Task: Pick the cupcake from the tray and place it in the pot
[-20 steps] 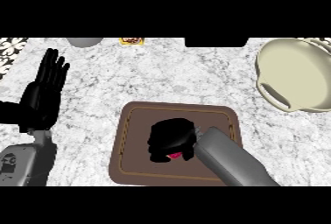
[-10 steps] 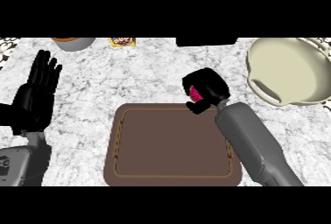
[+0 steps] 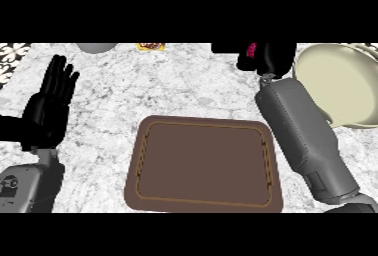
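Right robot hand (image 3: 272, 56), fingers curled round the cupcake (image 3: 252, 50); only a pink sliver shows. The pot (image 3: 336, 85) lies just beside this hand, toward 4 o'clock; the right arm is nearer. The tray (image 3: 203, 165) sits toward 7 o'clock. Left robot hand (image 3: 46, 107) rests on the surface's 9 o'clock side, fingers straight.

I see a white counter (image 3: 184, 85) veined with grey filling my view, evenly lit; at its far left corner a black-and-white patterned patch (image 3: 13, 54) shows, with a grey rounded object (image 3: 96, 47) near it
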Controlling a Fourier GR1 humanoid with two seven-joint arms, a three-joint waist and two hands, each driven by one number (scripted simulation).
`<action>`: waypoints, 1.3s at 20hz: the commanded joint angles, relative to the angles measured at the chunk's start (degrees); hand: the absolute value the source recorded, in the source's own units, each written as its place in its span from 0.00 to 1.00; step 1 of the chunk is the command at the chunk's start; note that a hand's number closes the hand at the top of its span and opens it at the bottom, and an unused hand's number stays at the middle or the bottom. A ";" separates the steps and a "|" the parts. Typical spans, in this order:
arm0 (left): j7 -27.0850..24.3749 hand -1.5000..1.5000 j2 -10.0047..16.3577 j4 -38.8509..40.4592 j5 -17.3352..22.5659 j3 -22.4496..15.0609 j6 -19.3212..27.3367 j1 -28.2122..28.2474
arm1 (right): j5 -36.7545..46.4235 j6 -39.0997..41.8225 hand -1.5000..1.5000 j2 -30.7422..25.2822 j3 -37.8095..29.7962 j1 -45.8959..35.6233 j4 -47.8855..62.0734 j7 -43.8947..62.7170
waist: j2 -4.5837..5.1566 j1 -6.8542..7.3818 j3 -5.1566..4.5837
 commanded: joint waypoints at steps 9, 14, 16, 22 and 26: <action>-1.17 0.50 -0.14 3.80 -0.78 0.76 0.00 -3.79 | 11.81 3.09 1.00 -7.47 -6.02 -7.42 3.53 22.71 | 0.14 0.00 0.30; -0.59 0.50 -0.66 0.50 -0.94 -0.40 -1.03 0.48 | 9.90 1.63 1.00 -10.46 -7.29 2.76 -2.16 20.43 | -0.11 -0.05 0.32; -0.40 0.50 0.13 1.96 0.38 1.45 -1.48 -0.57 | 5.98 -0.98 1.00 -15.87 -10.67 4.71 -1.73 13.94 | -0.03 -0.10 0.34; -1.29 0.50 -1.27 1.01 -0.25 0.68 -1.38 0.48 | -1.64 -4.47 1.00 -21.51 -15.51 11.62 -1.73 2.67 | 0.07 0.26 0.35; -0.88 0.50 -1.41 2.75 -0.41 1.12 -1.35 -1.88 | -4.39 -7.61 1.00 -23.04 -17.97 10.71 5.34 -2.95 | 0.25 0.73 0.35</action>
